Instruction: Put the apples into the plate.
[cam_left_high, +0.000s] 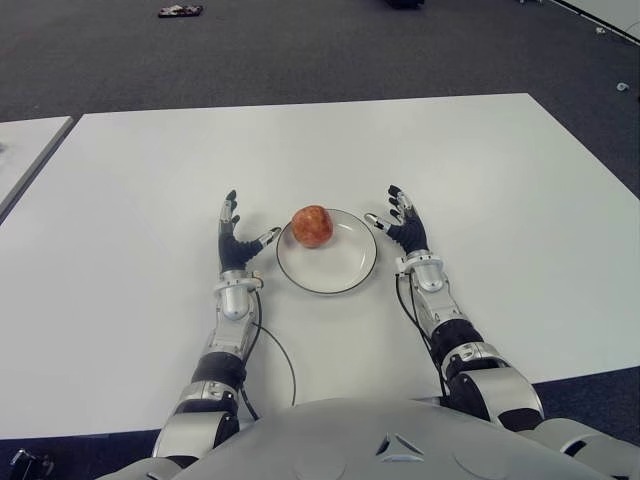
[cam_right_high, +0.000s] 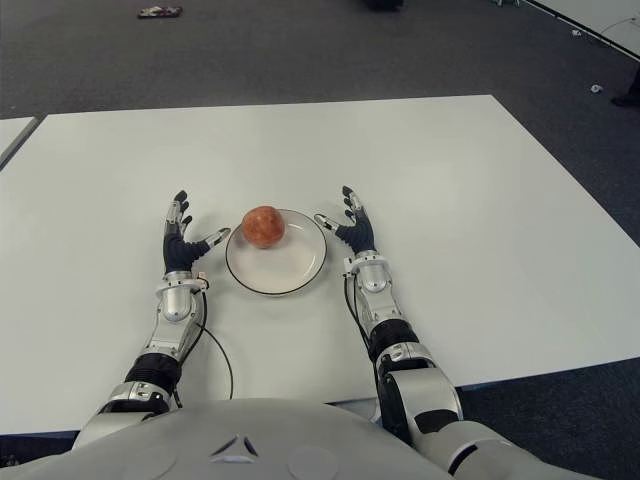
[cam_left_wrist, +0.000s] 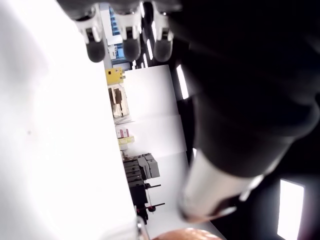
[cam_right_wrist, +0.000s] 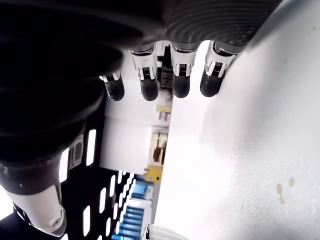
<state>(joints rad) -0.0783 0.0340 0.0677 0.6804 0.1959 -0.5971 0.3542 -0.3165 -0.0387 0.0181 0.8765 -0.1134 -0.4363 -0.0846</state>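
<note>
One red apple (cam_left_high: 312, 226) sits inside the white, dark-rimmed plate (cam_left_high: 340, 270), toward its far left edge. My left hand (cam_left_high: 238, 237) shows just left of the plate, fingers spread and holding nothing. On the plate's right side my right hand (cam_left_high: 398, 222) is likewise open and empty, its thumb close to the rim. A sliver of the apple (cam_left_wrist: 187, 234) and the plate rim (cam_right_wrist: 162, 231) appear in the wrist views. No other apple is in sight.
The white table (cam_left_high: 500, 180) extends widely around the plate. A second table edge (cam_left_high: 25, 150) lies at the far left, with dark carpet (cam_left_high: 300, 50) beyond and a small dark object (cam_left_high: 180, 11) on the floor.
</note>
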